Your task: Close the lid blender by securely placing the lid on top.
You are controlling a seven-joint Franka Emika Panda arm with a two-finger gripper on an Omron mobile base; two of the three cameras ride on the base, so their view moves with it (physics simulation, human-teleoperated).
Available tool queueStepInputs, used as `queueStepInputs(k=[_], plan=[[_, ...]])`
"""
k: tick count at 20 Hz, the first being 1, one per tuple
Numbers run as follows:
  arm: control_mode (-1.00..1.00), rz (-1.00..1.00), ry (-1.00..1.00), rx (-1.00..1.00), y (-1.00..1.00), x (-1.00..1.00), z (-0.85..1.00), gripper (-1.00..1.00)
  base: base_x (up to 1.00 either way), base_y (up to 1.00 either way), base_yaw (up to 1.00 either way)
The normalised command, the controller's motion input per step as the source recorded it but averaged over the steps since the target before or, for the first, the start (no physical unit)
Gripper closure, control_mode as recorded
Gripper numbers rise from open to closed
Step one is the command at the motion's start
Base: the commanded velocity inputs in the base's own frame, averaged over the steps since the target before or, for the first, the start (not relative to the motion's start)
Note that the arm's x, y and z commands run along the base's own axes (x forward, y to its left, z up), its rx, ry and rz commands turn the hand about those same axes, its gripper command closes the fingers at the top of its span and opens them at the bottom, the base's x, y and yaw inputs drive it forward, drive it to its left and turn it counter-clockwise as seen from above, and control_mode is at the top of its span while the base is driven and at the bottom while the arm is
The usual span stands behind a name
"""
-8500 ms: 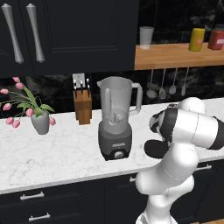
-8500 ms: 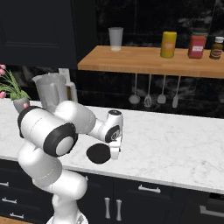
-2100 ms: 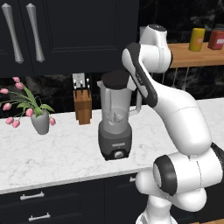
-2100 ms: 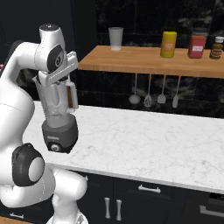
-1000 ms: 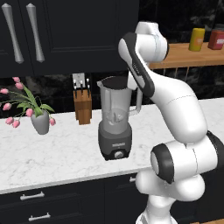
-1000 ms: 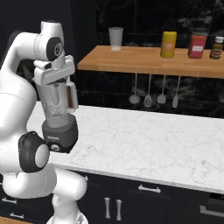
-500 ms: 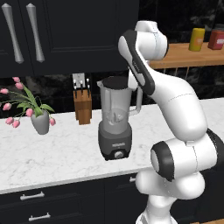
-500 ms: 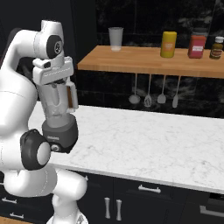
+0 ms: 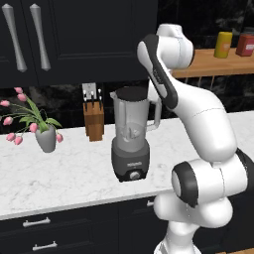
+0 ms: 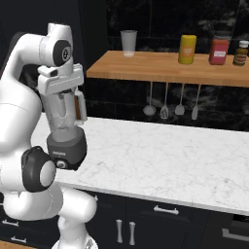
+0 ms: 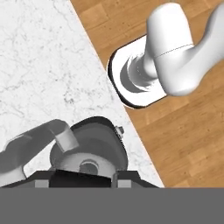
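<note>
Left base view: the lid (image 9: 131,93) sits dark on top of the blender (image 9: 131,135), which stands on the surface (image 9: 69,171) beside a knife block (image 9: 93,118).

Right base view: the hand hangs right over the jar.

Hand view: looking down past the blender. I cannot tell whether the fingers grip or are apart. The lid seems placed; release and retreat seem left.

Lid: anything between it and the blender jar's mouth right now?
Nothing visible. The lid already sits as a dark disc on the rim of the blender in the left base view. The knife block stands apart to the side.
</note>
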Motion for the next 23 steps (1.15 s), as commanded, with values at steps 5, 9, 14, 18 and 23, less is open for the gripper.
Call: queueStepInputs(k=[5,9,14,18,23], plan=[[-1.0,-0.23,0.0,0.0,-0.31,-0.5,0.0,-1.0,0.0,0.0,0.0],[-1.0,-0.23,0.0,0.0,-0.29,-0.49,0.0,-1.0,0.0,0.0,0.0],[-1.0,-0.23,0.0,0.0,-0.31,-0.62,0.0,-1.0,0.0,0.0,0.0],[-1.0,-0.23,-0.08,0.0,-0.38,-0.6,0.0,-1.0,0.0,0.0,0.0],[-1.0,-0.21,-0.22,0.0,-0.25,-0.39,0.0,-1.0,0.0,0.0,0.0]])
